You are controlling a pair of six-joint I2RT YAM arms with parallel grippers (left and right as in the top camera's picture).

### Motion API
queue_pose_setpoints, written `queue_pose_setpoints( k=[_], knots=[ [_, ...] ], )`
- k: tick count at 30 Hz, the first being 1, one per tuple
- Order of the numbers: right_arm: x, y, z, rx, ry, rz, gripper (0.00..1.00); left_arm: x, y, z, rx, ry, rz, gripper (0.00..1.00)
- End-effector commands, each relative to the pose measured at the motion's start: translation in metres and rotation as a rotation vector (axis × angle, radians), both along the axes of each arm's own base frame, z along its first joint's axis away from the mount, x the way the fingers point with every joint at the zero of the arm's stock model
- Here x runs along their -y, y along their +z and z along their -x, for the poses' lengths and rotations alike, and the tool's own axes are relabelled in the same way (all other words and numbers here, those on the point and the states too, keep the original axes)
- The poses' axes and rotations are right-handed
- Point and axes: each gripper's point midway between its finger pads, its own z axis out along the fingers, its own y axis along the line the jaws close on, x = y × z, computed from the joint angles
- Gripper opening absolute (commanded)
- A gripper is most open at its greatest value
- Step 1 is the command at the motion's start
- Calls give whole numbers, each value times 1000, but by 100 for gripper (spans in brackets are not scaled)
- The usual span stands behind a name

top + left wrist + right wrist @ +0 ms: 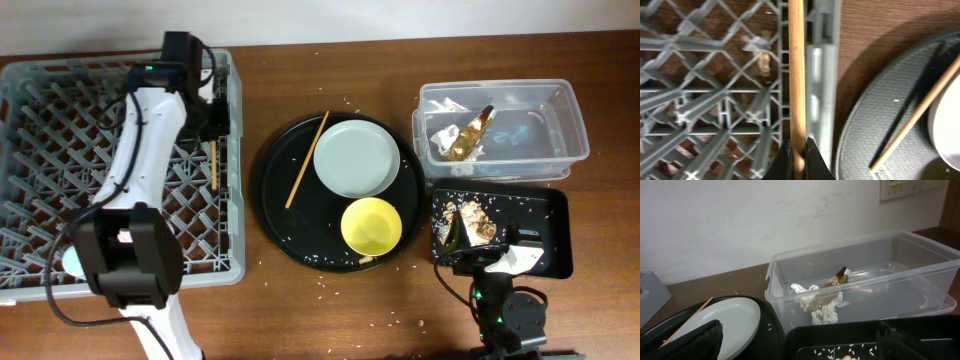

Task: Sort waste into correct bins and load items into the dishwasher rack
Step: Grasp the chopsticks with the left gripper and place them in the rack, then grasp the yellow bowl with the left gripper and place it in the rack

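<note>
Overhead, the rack [40,110] sits left on the counter [330,60]; just inside its right wall the left end effector [799,161] is clenched on a chopstick [797,75]. The other chopstick [306,160] lies on the round tray [280,215]. The right end effector [802,341] hangs released above the black bin [555,215].

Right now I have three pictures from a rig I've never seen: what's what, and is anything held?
Two robot arms, each with a two-finger gripper, work at a table. One picture looks straight down; the other two come from cameras on the wrists. At the left stands the dishwasher rack. In the middle a round black tray carries a grey plate, a yellow bowl and one chopstick. At the right, a clear tub holds a napkin and a foil wrapper; a black rectangular tray holds food scraps. The left gripper is shut on the other chopstick at the rack's edge. The right gripper is open, empty.
</note>
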Motion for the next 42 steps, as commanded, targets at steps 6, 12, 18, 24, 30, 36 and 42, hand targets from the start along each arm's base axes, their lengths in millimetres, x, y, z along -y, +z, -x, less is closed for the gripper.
queue_pose_setpoints(
  k=[6, 12, 18, 24, 30, 36, 42],
  knots=[
    [2, -3, 0, -4, -12, 5, 98, 41, 36, 13, 19, -134, 67, 40],
    [2, -3, 0, -4, -12, 5, 98, 164, -70, 21, -85, -523, -52, 44],
    [2, -3, 0, -4, -12, 5, 98, 168, -137, 45, -275, -545, -41, 0],
    [2, -3, 0, -4, -12, 5, 98, 116, 10, 27, -135, -283, 20, 0],
    [2, -3, 0, -4, -12, 5, 98, -12, 35, 24, -122, 52, -13, 0],
    [2, -3, 0, -4, -12, 5, 98, -15, -32, 43, -232, -52, -39, 0],
    [2, -3, 0, -4, -12, 5, 98, 14, 27, 45, -146, -68, 85, 37]
  ],
)
